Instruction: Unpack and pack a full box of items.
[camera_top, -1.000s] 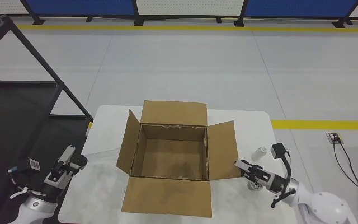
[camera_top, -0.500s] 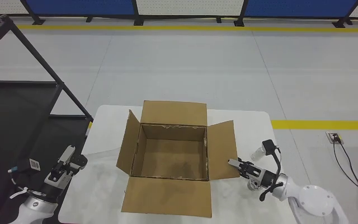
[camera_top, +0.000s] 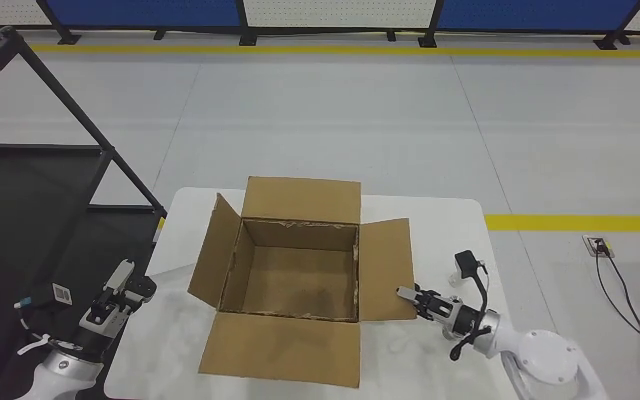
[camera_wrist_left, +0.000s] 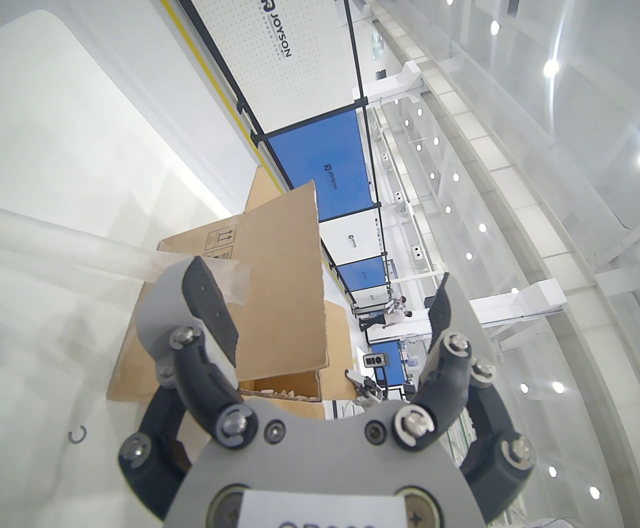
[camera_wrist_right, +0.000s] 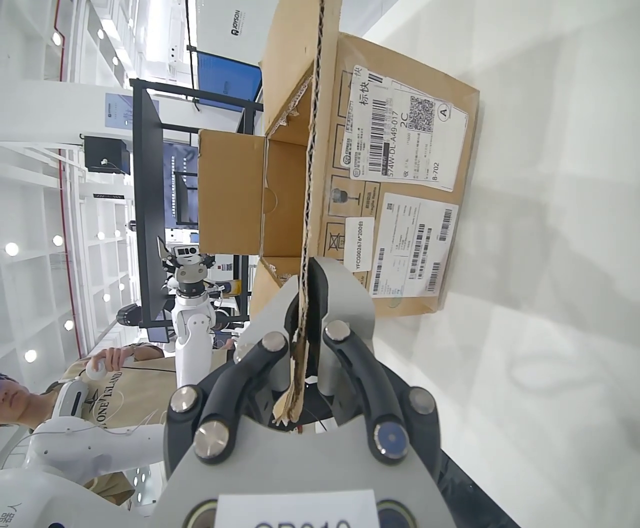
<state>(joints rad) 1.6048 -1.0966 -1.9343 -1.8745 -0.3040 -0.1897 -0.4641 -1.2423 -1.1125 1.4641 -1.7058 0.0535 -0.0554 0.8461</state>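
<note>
The right gripper (camera_wrist_right: 306, 287) is pinched tight on the right flap (camera_top: 385, 270) of the cardboard box (camera_wrist_right: 400, 235). Its two fingers (camera_wrist_right: 342, 292) press from either side on the flap's outer edge, and the corrugated edge runs down between them toward the gripper's body. In the top view the right gripper (camera_top: 407, 297) meets that flap at the corner nearer the robot. The cardboard box (camera_top: 300, 199) stands on the white table (camera_top: 440, 215) with all four flaps folded outward and its brown floor showing. White labels (camera_wrist_right: 400, 135) are stuck on its right outer wall. The left gripper (camera_wrist_left: 325, 300) hangs well apart from the cardboard box (camera_wrist_left: 280, 280), off its left side, with jaws spread wide and its dark pads (camera_wrist_left: 209, 305) touching nothing. In the top view the left gripper (camera_top: 135, 288) sits beyond the box's left flap.
</note>
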